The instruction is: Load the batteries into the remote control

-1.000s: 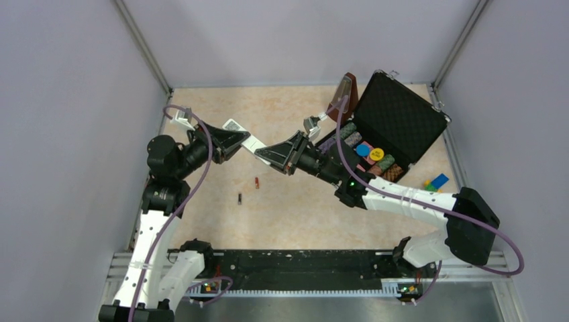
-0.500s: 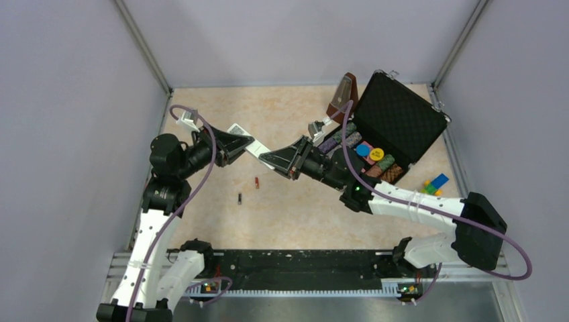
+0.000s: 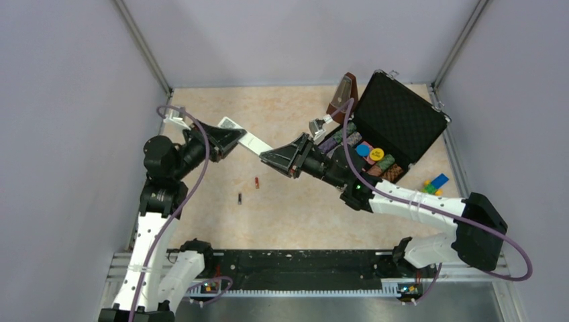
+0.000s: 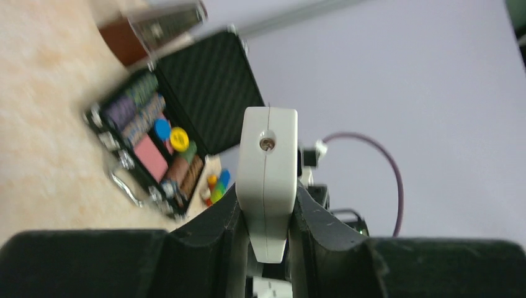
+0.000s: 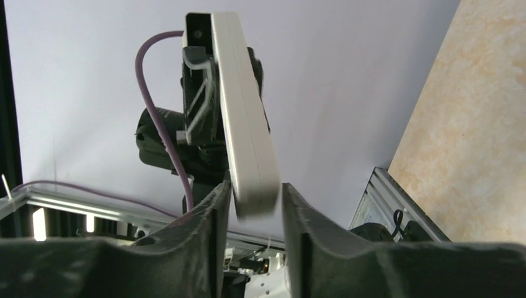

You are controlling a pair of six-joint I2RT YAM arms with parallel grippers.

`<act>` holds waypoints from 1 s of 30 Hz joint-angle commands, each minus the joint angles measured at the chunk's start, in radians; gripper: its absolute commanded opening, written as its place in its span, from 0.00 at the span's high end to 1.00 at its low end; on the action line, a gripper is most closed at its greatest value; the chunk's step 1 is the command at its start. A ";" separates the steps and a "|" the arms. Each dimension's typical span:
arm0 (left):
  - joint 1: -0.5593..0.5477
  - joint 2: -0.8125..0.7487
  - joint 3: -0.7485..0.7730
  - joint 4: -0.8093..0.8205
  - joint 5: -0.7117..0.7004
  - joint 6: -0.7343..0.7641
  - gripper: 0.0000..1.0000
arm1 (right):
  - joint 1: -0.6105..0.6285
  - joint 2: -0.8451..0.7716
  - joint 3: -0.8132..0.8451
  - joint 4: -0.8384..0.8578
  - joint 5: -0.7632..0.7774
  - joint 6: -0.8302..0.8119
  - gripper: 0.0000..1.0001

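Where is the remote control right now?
In the top view, the remote control is held off the table, left of centre, between the left pincer and right pincer, behind the red battery.

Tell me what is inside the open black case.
The black case holds rows of striped chips, a blue disc and a yellow disc. From above, the right arm hides its near-left corner.

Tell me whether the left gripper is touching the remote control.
Touching. The left wrist view shows the left gripper closed on the remote control, pressed against both its sides with no gap.
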 commanded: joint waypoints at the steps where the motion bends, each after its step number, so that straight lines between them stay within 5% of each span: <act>1: 0.052 -0.030 -0.007 0.163 -0.182 0.029 1.00 | -0.006 0.028 0.072 0.007 -0.022 -0.035 0.56; 4: 0.052 -0.042 -0.019 0.158 -0.181 0.026 1.00 | -0.007 0.060 0.104 0.044 -0.020 -0.034 0.43; 13: 0.052 -0.041 -0.028 0.154 -0.165 0.016 1.00 | -0.007 0.138 0.194 0.022 -0.016 -0.033 0.34; 30: 0.052 -0.081 -0.092 0.212 -0.130 -0.075 1.00 | -0.030 0.233 0.200 0.073 0.029 0.099 0.35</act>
